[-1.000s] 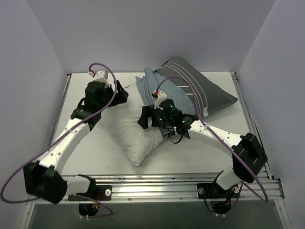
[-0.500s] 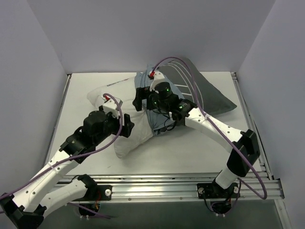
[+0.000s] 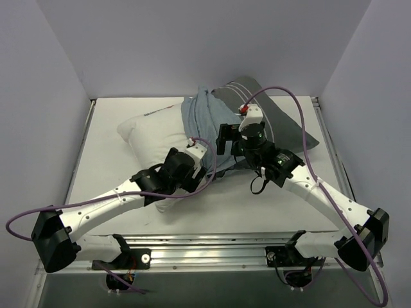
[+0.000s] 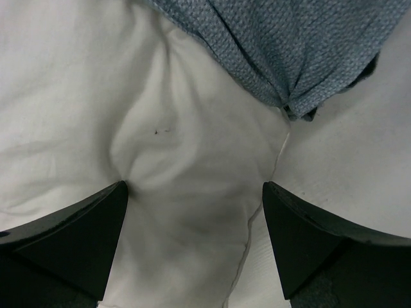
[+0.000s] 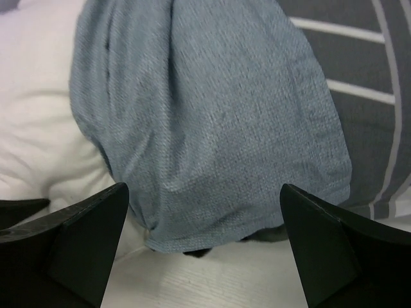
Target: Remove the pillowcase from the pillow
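Note:
The white pillow (image 3: pixel 149 130) lies at the left-middle of the table, its right end still inside the pillowcase (image 3: pixel 204 117). The case is bunched, blue-grey inner side out, with its dark striped part (image 3: pixel 286 128) trailing to the back right. My left gripper (image 3: pixel 204 169) is open over the pillow's near corner. In the left wrist view the pillow (image 4: pixel 192 160) fills the gap between the fingers, with the case's edge (image 4: pixel 289 51) just beyond. My right gripper (image 3: pixel 223 138) is open and empty, over the bunched case (image 5: pixel 212 128).
White walls close in the table at the left, back and right. A metal rail (image 3: pixel 212 247) runs along the near edge by the arm bases. Purple cables (image 3: pixel 282 96) loop over both arms. The bunched case lies under the right gripper.
My left arm swung from the back left to the pillow's near corner. My right gripper rose and moved right. The pillow shifted to the back left, more of it bare.

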You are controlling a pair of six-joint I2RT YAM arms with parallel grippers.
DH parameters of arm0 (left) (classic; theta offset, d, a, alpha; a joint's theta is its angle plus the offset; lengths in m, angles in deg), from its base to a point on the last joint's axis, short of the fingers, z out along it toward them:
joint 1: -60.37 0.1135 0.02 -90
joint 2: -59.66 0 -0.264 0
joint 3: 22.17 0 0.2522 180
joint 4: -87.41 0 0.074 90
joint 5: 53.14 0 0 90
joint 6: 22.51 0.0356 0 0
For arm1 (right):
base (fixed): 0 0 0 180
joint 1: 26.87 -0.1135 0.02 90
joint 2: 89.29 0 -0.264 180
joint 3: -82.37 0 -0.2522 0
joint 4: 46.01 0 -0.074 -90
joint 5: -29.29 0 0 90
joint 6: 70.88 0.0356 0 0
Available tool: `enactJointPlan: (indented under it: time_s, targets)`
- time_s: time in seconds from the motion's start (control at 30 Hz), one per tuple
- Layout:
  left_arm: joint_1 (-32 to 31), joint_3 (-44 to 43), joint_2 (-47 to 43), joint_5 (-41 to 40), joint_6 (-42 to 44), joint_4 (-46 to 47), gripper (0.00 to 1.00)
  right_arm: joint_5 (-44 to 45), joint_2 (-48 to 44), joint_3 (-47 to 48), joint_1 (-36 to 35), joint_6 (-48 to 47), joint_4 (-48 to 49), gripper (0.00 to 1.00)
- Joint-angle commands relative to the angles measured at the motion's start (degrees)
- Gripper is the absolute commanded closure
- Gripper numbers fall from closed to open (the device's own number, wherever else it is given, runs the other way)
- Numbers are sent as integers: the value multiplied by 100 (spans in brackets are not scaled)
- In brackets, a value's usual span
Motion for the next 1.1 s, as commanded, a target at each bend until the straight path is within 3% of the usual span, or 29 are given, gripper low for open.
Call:
enactJointPlan:
  time_s: [0.0,0.17,0.23,0.3,0.4,0.43,0.57,0.9,0.97,1.0,1.07]
  targets:
    - [-12,52,262,-316,-217,426,6,126,-130,-426,23,168,72,0]
    - [85,473,527,-616,-1148,628,6,-253,-8,-709,14,335,398,1]
    - [111,667,597,-590,-1367,725,0,-270,89,-779,6,397,485,1]
    - [146,807,667,-520,-1465,857,9,-367,159,-823,6,388,504,0]
    - [269,966,677,-327,-1580,1146,45,-464,335,-832,-47,397,714,0]
    - [296,1053,668,-256,-1588,1208,67,-455,414,-832,-73,423,749,0]
    - [384,1037,580,-115,-1562,1253,97,-254,590,-823,-258,502,723,0]
    - [392,616,-123,96,-1597,744,98,432,1433,-736,-829,678,688,2]
    - [392,527,-307,131,-1545,638,98,677,1688,-709,-838,731,644,10]
    - [392,449,-369,140,-1518,594,98,792,1767,-692,-812,748,609,31]
    - [401,378,-544,105,-1466,463,98,1055,1961,-621,-681,748,391,60]
